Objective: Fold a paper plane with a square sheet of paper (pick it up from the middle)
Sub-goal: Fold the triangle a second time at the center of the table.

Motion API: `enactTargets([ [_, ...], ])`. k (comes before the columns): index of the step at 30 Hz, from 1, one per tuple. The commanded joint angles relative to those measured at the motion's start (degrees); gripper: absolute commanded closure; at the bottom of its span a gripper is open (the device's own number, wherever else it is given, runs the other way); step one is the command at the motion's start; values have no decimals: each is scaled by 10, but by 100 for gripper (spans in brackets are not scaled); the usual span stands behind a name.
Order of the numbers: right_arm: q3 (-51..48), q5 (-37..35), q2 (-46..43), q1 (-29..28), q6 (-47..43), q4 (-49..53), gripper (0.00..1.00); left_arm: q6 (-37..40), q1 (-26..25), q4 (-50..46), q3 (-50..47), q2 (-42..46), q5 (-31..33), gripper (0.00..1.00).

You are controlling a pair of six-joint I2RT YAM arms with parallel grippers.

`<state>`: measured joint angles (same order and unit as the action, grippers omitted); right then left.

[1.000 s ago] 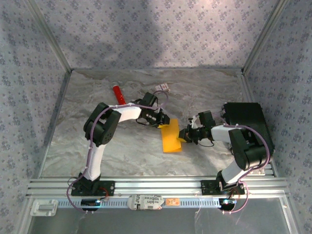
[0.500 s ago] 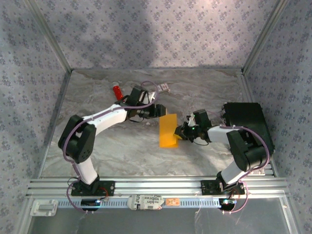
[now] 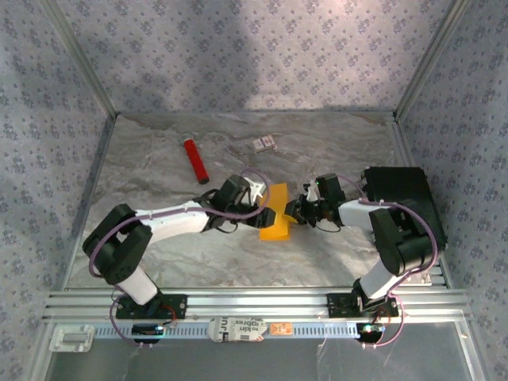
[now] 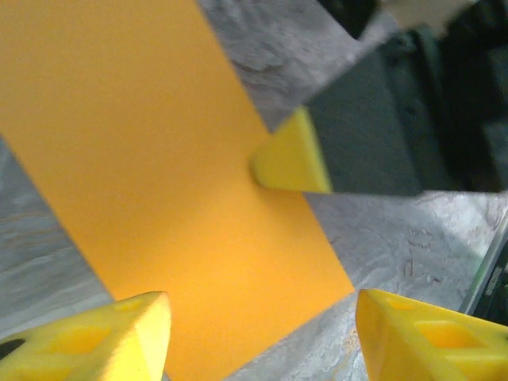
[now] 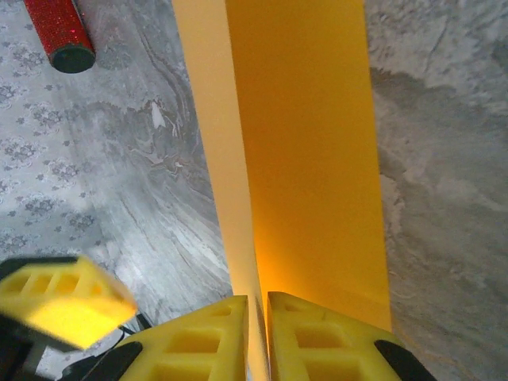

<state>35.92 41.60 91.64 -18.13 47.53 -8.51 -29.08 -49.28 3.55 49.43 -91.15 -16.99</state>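
**Sheet position.** The sheet [image 3: 276,216] is located near the centre of the table [image 3: 159,238]. It is folded into a narrow strip, and its long axis runs from 12 to 6 o'clock in the top view. It is flanked by both grippers. The left gripper [image 3: 267,214] is positioned at its 9 o'clock edge and the right gripper [image 3: 293,211] at its 3 o'clock edge. It cannot be determined whether the sheet lies flat on the table or is raised.

**Right gripper.** The jaws are closed on the sheet. In the right wrist view, the two fingers [image 5: 325,341] are seen almost pressed together at 6 o'clock, with the near edge of the sheet pinched between them. The sheet extends from there toward 12 o'clock. A paler layer is seen along its 9 o'clock side.

**Left gripper.** The jaws are spread wide and nothing is gripped. In the left wrist view, its fingers [image 4: 119,333] are seen at 7 and 5 o'clock, with a corner of the sheet lying between and ahead of them. One right finger is seen touching the sheet's far edge.

**Other items.** In the top view, a red tube [image 3: 195,159] is located at 10 o'clock from the sheet, well apart. A card [image 3: 264,144] is located at 12 o'clock. A black box [image 3: 401,198] is located at 3 o'clock, beyond the right gripper.
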Motion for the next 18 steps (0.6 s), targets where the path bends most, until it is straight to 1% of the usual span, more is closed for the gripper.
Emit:
enactTargets([
  [1, 12, 18, 6, 4, -16, 17, 85, 83, -50, 8, -16, 26, 115, 34],
  [3, 13, 22, 6, 5, -14, 14, 85, 111, -80, -10, -12, 24, 167, 32],
  [7, 16, 26, 10, 4, -9, 9, 85, 149, -126, -53, 12, 1, 241, 29],
  [13, 20, 23, 6, 2, -4, 9, 85, 189, -177, -94, 55, -44, 284, 23],
  [16, 21, 23, 6, 0, -1, 7, 85, 209, -195, -114, 79, -71, 315, 21],
  [18, 22, 23, 7, 0, -1, 7, 85, 223, -208, -121, 91, -88, 347, 18],
])
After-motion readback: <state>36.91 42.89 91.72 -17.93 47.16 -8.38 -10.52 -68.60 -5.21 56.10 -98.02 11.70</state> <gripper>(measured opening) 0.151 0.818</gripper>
